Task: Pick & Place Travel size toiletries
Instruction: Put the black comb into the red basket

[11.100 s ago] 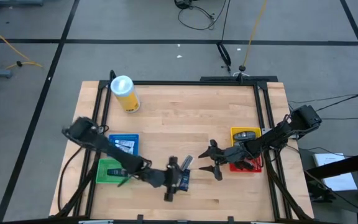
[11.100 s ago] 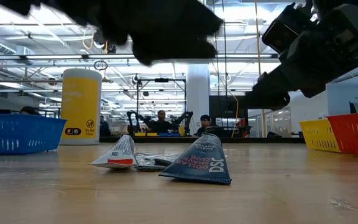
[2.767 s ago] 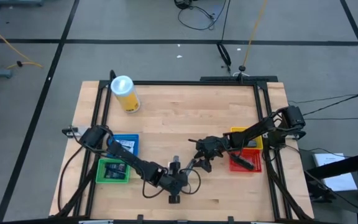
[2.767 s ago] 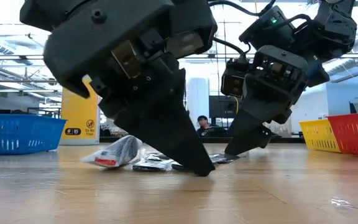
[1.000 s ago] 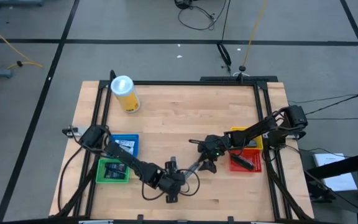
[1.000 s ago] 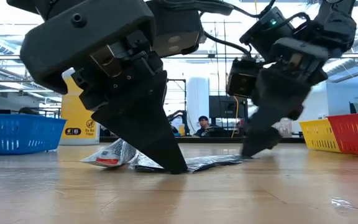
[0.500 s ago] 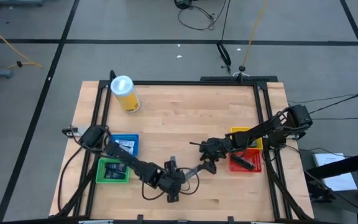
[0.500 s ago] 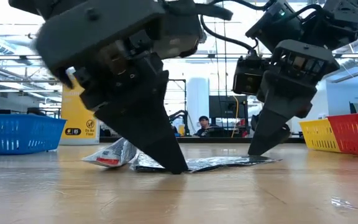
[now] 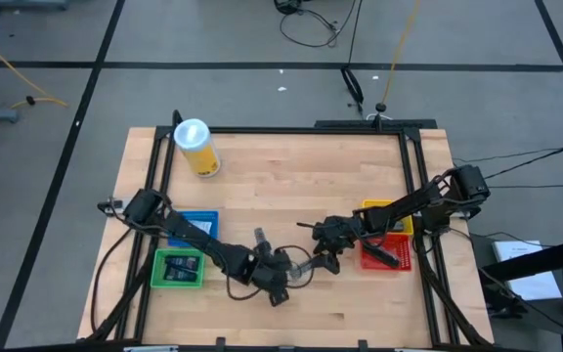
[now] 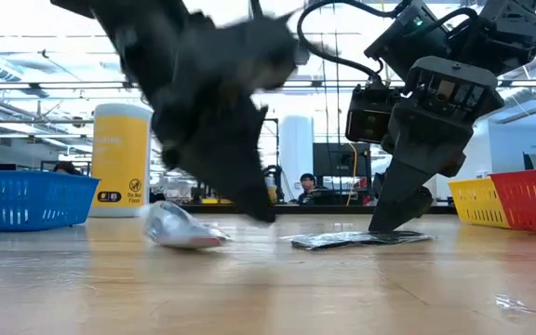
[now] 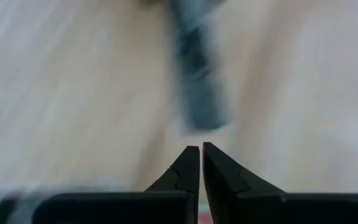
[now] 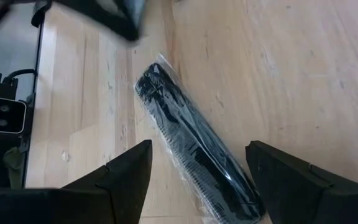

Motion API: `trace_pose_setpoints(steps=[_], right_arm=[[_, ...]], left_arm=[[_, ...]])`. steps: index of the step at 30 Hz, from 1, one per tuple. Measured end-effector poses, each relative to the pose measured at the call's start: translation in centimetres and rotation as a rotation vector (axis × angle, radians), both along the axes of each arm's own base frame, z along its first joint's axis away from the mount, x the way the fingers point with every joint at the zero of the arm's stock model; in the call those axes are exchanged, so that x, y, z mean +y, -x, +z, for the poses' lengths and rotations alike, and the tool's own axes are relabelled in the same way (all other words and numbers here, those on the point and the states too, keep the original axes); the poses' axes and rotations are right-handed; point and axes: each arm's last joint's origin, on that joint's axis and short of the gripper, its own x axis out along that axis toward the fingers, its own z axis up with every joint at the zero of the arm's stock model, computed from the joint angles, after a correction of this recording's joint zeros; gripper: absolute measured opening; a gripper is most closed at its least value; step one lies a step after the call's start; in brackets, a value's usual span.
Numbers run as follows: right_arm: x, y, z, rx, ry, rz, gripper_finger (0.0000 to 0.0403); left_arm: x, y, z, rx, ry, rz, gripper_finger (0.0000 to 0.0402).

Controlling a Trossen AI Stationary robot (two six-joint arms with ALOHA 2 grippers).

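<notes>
Here, a long black comb sealed in a clear wrapper [image 12: 194, 146] is lying flat on the wooden desk [image 9: 291, 186], between the spread fingers of the right end effector [image 12: 197, 177], which is standing released above it. Beside it, the left end effector [image 11: 201, 155] is hanging clenched and empty. Farther left, a crumpled white tube with a red end [image 10: 180, 228] is lying on the desk.

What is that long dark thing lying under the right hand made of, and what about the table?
The comb looks like black plastic with fine teeth, sealed in a clear glossy wrapper that crinkles and catches light. The table looks like pale varnished wood: planks and grain show. The right hand hovers open over the comb.
</notes>
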Motion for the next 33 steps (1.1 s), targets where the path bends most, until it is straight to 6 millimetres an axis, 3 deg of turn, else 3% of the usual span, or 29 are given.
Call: trace_pose_setpoints(steps=[4,7,14,23,33], right_arm=[[-0.4,0.0,0.0,0.007,-0.016,0.013,0.0256],[-1.0,0.2,0.1,0.029,-0.044,0.024,0.0256],[-1.5,0.7,0.1,0.096,-0.065,0.044,0.0256],[-0.7,0.9,0.0,0.093,-0.045,0.062,0.0256],[0.6,0.6,0.4,0.027,-0.058,0.098,0.0256]], left_arm=[[-1.6,-1.7,0.6,-0.208,0.063,-0.109,0.0019],[-1.6,-2.8,-0.3,-0.282,0.091,-0.137,0.0019],[0.4,-4.1,-3.6,-0.249,0.092,-0.06,0.0019],[2.4,-4.4,-4.5,-0.206,0.051,0.043,0.0019],[2.7,-4.4,-4.6,-0.2,0.018,0.084,0.0019]])
